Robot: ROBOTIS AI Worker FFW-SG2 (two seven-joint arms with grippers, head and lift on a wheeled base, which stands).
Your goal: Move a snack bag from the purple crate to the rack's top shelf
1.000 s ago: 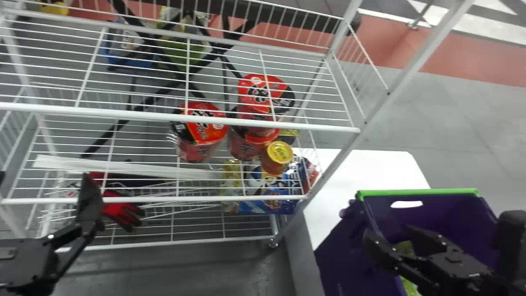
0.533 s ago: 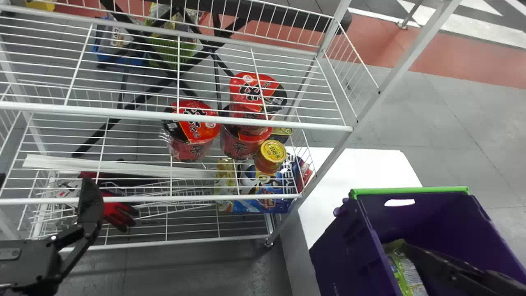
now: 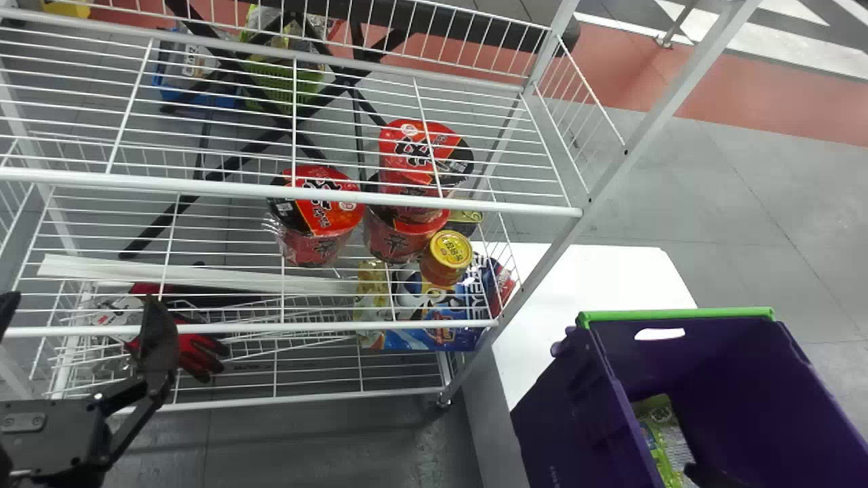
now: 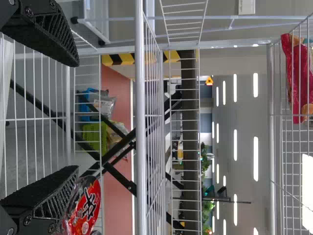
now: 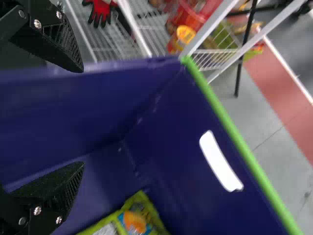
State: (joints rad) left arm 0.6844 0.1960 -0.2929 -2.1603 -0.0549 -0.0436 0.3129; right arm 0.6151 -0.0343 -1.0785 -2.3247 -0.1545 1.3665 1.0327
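In the head view, the left gripper (image 3: 83,301) hung near nine o'clock, in front of the rack (image 3: 203,188), its two fingers spread well apart with nothing held between them. The purple crate (image 3: 576,407), with its green rim (image 3: 678,314), stood out toward four o'clock, just beside a white table (image 3: 576,285). Between four and five o'clock the snack bag (image 3: 658,427) lay down inside it, green and yellow, near the side wall on the rack's side. A dark tip of the right gripper (image 3: 708,477) came in over the crate, also between four and five o'clock. On the rack, red-lidded noodle bowls (image 3: 325,210) sat from the centre round toward ten o'clock, a yellow-lidded jar (image 3: 447,254) stood almost at the centre, and a red glove (image 3: 196,352) showed toward eight.

In the left wrist view, the left gripper (image 4: 76,116) had its fingers wide apart and empty, a noodle bowl's red lid showing just beside one of them. A red package (image 4: 298,78) rested behind the wires of a higher shelf.

In the right wrist view, the right gripper (image 5: 80,117) was spread wide above the crate's inside, holding nothing. The snack bag lay apart from both fingers, low in the crate, near the wall with the handle hole (image 5: 220,160).
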